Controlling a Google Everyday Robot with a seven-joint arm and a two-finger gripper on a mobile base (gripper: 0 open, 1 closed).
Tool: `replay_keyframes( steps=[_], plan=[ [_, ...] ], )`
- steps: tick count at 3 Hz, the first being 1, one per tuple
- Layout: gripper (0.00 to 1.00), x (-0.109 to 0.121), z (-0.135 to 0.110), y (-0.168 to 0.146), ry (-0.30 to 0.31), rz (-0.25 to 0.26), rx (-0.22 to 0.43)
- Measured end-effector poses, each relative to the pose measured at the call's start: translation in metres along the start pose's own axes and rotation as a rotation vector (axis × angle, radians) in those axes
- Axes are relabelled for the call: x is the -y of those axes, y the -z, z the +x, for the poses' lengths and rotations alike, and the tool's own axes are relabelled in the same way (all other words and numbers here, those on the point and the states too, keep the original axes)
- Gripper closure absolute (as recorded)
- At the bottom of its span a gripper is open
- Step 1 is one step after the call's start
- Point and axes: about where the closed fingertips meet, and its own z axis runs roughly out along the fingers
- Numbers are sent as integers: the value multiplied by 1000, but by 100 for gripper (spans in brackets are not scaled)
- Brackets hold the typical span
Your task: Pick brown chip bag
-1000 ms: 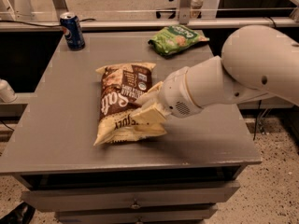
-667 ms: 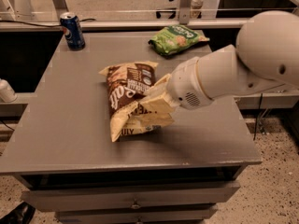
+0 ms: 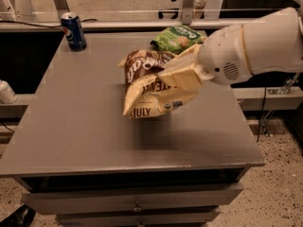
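The brown chip bag (image 3: 149, 86) is a crinkly bag with a dark brown middle, white script and pale yellow ends reading "JULY". It hangs in the air above the grey table (image 3: 85, 126), and its shadow lies on the tabletop below. My gripper (image 3: 182, 74) comes in from the right on a thick white arm (image 3: 255, 44). Its cream fingers (image 3: 184, 77) are shut on the bag's right side and hold it lifted and tilted.
A small green snack bag (image 3: 177, 38) lies at the table's back, just behind the arm. A blue soda can (image 3: 74, 30) stands at the back left corner. Drawers (image 3: 137, 202) sit under the table's front edge. A metal rail runs behind the table.
The gripper has lifted the brown chip bag off the table and carried it up and to the right. The bag has tilted and folded in the grip.
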Motion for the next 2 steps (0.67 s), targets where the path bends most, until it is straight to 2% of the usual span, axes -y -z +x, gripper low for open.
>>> replay_keyframes(
  steps=[1, 2],
  plan=[
    [100, 1, -24, 23, -12, -45, 135],
    [100, -1, -30, 23, -14, -52, 151]
  ],
)
